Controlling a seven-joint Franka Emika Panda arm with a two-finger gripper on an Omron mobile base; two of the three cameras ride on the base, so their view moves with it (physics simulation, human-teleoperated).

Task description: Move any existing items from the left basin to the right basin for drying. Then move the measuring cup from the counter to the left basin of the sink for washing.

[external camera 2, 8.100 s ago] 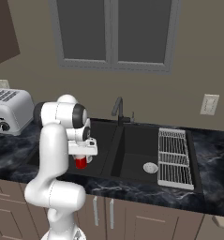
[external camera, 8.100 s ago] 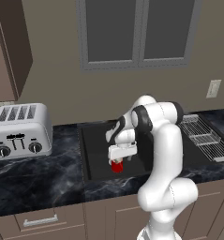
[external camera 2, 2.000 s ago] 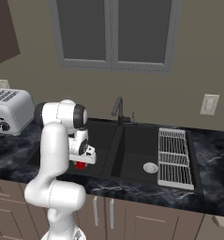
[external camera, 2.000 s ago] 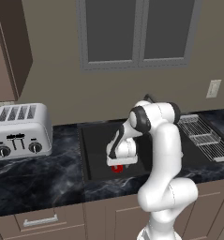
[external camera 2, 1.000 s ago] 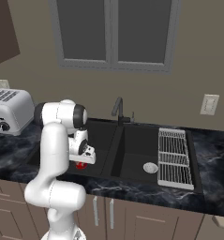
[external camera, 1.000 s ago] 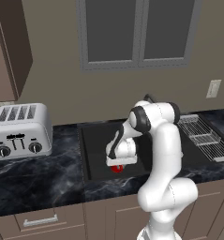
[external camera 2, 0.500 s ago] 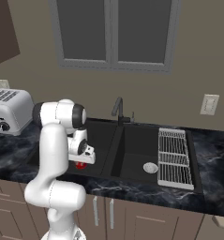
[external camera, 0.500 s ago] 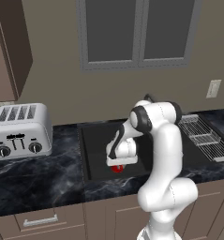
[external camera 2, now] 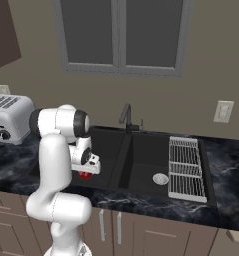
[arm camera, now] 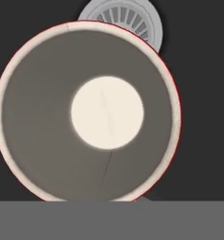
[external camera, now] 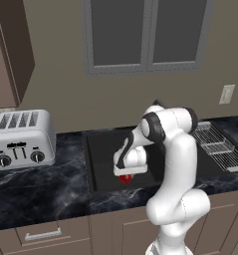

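Hand view: red mug [arm camera: 85,112], white inside, upright.

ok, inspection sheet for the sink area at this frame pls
Surface: glossy black marble counter, veined.
Job's things: red mug upright, low in the wider left basin, under the hand; white inside and drain beyond its rim in the hand view. Right basin holds nothing but the wire rack and its drain.
Clutter: toaster left of the sink; wire rack on the right.
Hand: shut, at the mug; grip itself hidden.
Cables: nothing seen.
Surroundings: dark faucet, window, wall outlet.
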